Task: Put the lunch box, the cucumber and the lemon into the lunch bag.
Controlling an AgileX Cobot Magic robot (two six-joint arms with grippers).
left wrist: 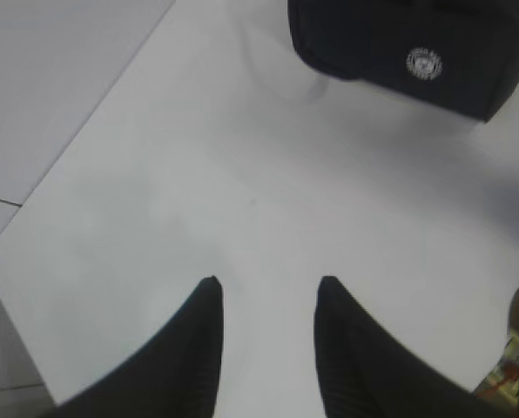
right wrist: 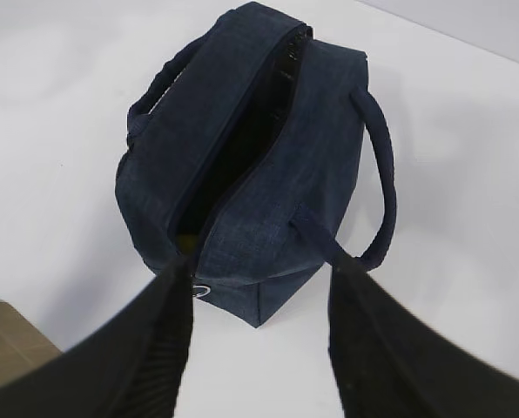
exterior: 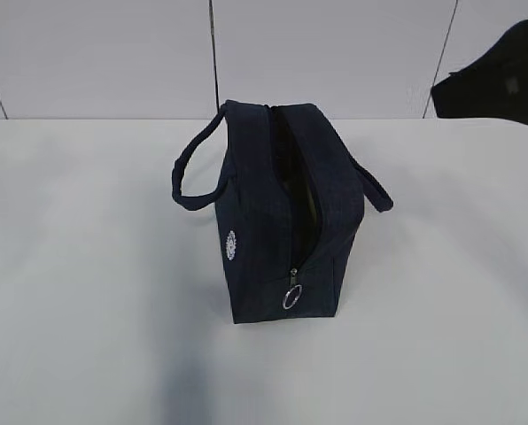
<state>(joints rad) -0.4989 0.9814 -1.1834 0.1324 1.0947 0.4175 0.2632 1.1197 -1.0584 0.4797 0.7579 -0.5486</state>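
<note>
One lunch bag, two handles, seemingly unzipped.

The lunch bag stands mid-table, right gripper in the air off to the right of it.

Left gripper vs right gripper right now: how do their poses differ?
The left gripper hangs over bare table, with the lunch bag off ahead of it. The right gripper hangs off to the right of the bag, angled down toward it. Both are open and hold nothing.
</note>
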